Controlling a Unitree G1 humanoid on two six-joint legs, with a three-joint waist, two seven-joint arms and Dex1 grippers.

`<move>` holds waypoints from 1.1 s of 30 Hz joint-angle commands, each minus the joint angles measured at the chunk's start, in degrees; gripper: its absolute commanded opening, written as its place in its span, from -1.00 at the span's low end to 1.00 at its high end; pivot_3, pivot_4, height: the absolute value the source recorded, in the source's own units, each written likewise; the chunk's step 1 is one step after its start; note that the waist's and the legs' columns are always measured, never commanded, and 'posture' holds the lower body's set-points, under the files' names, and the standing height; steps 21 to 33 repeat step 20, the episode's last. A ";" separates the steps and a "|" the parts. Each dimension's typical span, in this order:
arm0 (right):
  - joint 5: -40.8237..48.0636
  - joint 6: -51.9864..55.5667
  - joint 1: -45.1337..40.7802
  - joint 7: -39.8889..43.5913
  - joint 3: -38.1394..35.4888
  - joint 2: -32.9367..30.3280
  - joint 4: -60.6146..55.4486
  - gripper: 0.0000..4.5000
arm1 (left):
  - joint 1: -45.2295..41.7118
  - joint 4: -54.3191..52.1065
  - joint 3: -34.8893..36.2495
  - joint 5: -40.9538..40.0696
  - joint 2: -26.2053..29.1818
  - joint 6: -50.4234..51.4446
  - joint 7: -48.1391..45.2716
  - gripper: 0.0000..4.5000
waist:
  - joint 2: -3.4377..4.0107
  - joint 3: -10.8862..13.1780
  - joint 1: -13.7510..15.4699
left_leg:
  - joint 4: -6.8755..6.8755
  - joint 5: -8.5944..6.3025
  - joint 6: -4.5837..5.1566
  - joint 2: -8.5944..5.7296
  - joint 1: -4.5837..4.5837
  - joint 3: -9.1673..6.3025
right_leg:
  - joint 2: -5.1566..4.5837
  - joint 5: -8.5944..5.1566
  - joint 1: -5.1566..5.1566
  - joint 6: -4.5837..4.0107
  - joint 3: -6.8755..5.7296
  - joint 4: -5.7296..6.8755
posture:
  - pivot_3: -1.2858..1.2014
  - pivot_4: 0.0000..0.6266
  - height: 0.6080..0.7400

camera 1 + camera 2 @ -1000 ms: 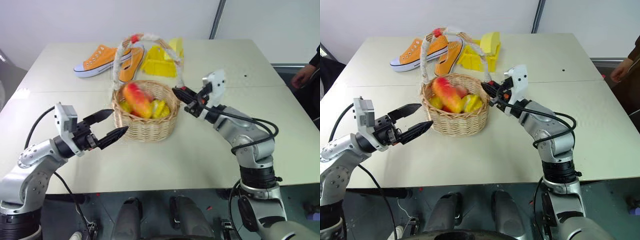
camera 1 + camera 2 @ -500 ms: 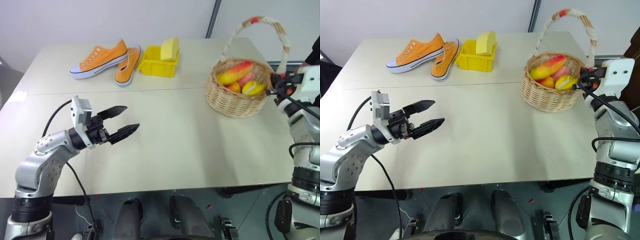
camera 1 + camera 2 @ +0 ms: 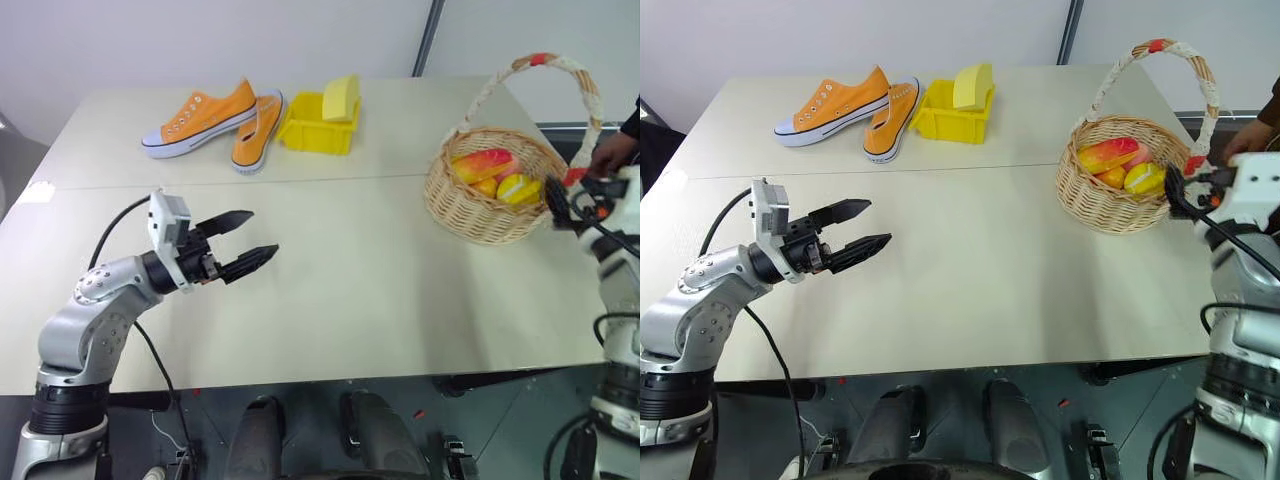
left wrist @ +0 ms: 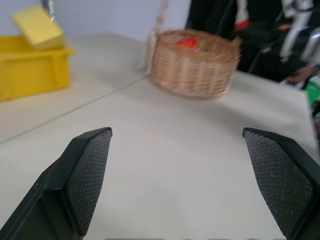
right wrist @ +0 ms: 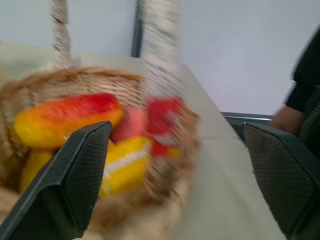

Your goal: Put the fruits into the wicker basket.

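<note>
With the fruits [image 3: 1118,165] already lying inside it, the wicker basket [image 3: 1122,185] rests at two o'clock on the counter [image 3: 980,260], so the right tool [image 3: 1177,190] beside its handle and the left tool [image 3: 862,228] both stand apart, gripping nothing.

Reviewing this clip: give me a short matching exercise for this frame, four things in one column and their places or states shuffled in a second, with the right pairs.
Things:
1. mango
2. yellow sponge block
3. orange sneakers
4. left gripper

Places or states:
A. open over bare table
B. in the yellow tray
C. in the wicker basket
D. on the table's far side, beside the tray

Pairs: 1-C, 2-B, 3-D, 4-A
</note>
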 commanded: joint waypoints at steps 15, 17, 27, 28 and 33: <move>6.73 -1.97 5.26 25.38 22.45 1.00 -11.69 0.98 | 17.40 -0.18 11.72 9.38 -1.76 -7.05 11.62 1.00 | -0.07 -0.02 -0.15 | 0.05 -0.03 0.03 0.03 0.06 0.12 | -0.07 -0.03 0.02 -0.07 0.12 -0.04 | 0.03 -0.52 1.00; 5.82 -2.95 2.54 26.04 24.58 2.10 -8.51 0.98 | 19.93 -1.49 12.89 9.25 -2.33 -7.12 12.41 1.00 | -0.12 -0.04 -0.13 | 0.06 -0.03 0.03 0.01 0.03 0.13 | -0.10 0.00 0.01 -0.12 0.12 -0.10 | 0.03 -0.52 1.00; 4.89 -4.56 0.46 26.88 25.89 2.95 -5.16 0.98 | 22.48 -3.26 13.74 9.01 -2.77 -7.01 12.91 1.00 | -0.12 -0.04 0.02 | 0.06 -0.03 0.02 -0.01 0.01 0.16 | -0.14 0.00 0.01 -0.12 0.12 -0.12 | 0.03 -0.52 1.00; 4.89 -4.56 0.46 26.88 25.89 2.95 -5.16 0.98 | 22.48 -3.26 13.74 9.01 -2.77 -7.01 12.91 1.00 | -0.12 -0.04 0.02 | 0.06 -0.03 0.02 -0.01 0.01 0.16 | -0.14 0.00 0.01 -0.12 0.12 -0.12 | 0.03 -0.52 1.00; 4.89 -4.56 0.46 26.88 25.89 2.95 -5.16 0.98 | 22.48 -3.26 13.74 9.01 -2.77 -7.01 12.91 1.00 | -0.12 -0.04 0.02 | 0.06 -0.03 0.02 -0.01 0.01 0.16 | -0.14 0.00 0.01 -0.12 0.12 -0.12 | 0.03 -0.52 1.00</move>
